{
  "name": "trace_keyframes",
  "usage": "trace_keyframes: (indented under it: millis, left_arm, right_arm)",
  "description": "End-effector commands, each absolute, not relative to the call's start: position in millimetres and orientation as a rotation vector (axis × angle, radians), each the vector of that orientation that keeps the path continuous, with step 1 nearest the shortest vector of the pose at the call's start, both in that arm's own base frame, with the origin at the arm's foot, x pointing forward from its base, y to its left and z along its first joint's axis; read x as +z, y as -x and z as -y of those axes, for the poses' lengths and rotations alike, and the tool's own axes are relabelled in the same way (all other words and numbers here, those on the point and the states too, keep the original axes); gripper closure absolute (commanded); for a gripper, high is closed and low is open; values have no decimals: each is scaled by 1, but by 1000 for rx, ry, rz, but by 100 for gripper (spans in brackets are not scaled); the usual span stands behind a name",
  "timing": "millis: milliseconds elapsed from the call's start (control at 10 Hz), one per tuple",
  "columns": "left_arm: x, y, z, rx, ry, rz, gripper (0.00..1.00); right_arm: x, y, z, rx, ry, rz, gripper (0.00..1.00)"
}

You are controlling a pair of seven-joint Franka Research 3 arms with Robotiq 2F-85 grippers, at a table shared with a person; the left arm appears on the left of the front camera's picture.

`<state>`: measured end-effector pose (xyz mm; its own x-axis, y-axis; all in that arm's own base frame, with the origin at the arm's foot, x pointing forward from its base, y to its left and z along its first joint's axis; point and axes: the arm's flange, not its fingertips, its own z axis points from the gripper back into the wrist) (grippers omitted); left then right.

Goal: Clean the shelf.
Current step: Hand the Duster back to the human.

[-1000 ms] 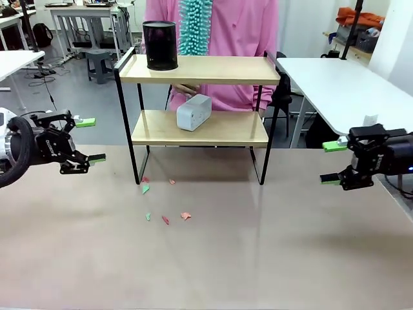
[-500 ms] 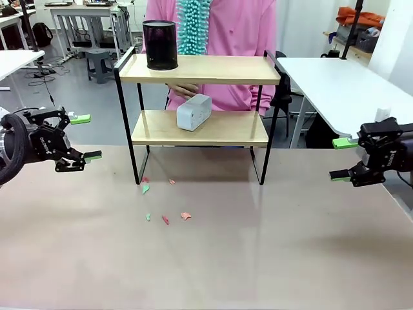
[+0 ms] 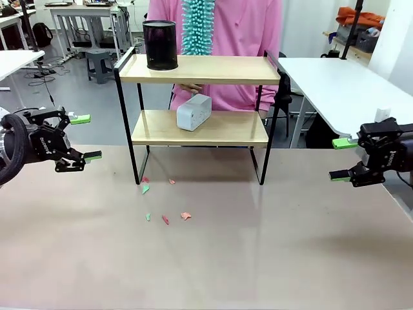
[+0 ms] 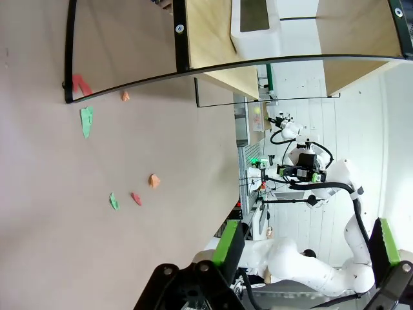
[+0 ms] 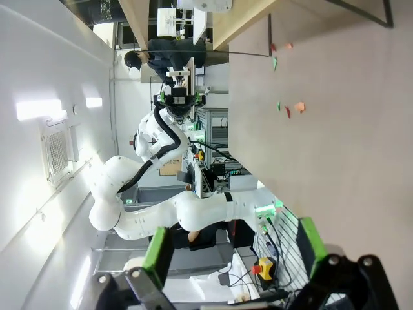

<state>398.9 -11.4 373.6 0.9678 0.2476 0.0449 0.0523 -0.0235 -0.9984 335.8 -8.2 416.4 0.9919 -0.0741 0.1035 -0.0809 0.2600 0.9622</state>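
The shelf (image 3: 200,70) stands at the table's far middle, two light boards on a thin black frame. A black mesh cup (image 3: 160,45) is on its top board and a white box (image 3: 194,112) on the lower one. Behind it a person in pink holds a turquoise duster (image 3: 197,24) above the top board. My left gripper (image 3: 87,137) hovers open and empty at the far left, well away from the shelf. At the far right my right gripper (image 3: 339,159) is also open and empty. The left wrist view shows the shelf (image 4: 213,39) and white box (image 4: 255,26) beyond the open left gripper (image 4: 308,242).
Several small pink and green paper scraps (image 3: 165,216) lie on the brown table (image 3: 258,258) in front of the shelf's left leg, and these scraps (image 4: 87,121) also show in the left wrist view. A white table (image 3: 342,84) stands at the back right.
Both arms drew outward toward the picture's edges early in the second, then held still. The duster shifted slightly above the shelf.
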Motion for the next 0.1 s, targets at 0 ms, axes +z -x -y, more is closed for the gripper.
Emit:
trace_keyframes:
  millis: [0]
  left_arm:
    - [375, -393, 12, 166, 1597, 231, 0]
  right_arm:
    - [418, -333, 8, -8, -1312, 115, 0]
